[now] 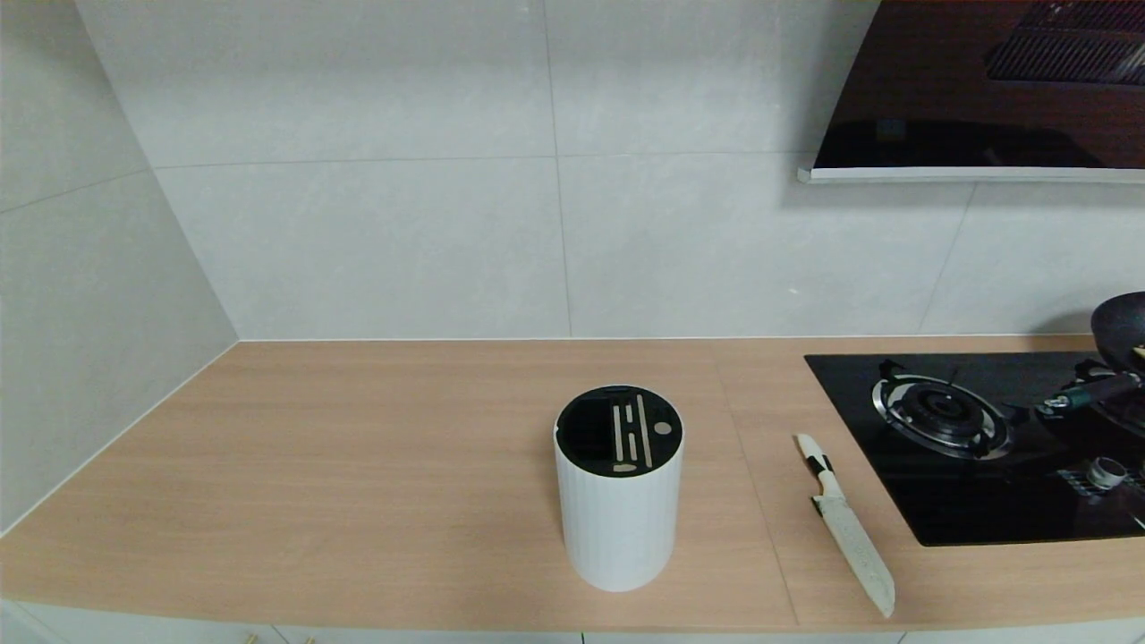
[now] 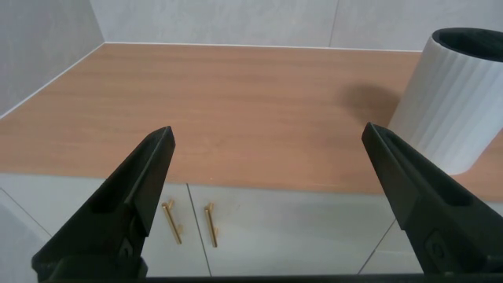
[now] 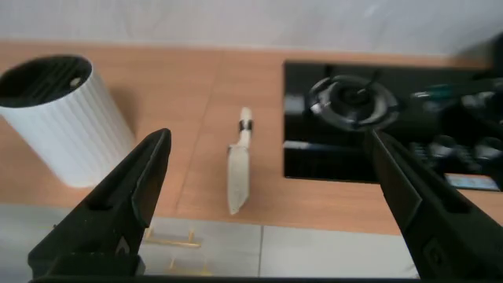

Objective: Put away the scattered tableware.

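A white ribbed cylindrical holder with a black slotted top stands on the wooden counter, near its front edge. A knife with a cream handle and a sheathed pale blade lies flat to the holder's right, beside the hob. My left gripper is open, held off the counter's front edge, with the holder ahead and to one side. My right gripper is open too, in front of the counter, with the knife and the holder beyond it.
A black glass gas hob with a burner sits at the counter's right end. A dark pan rests on it at the far right edge. A range hood hangs above. Cabinet doors with gold handles lie below the counter.
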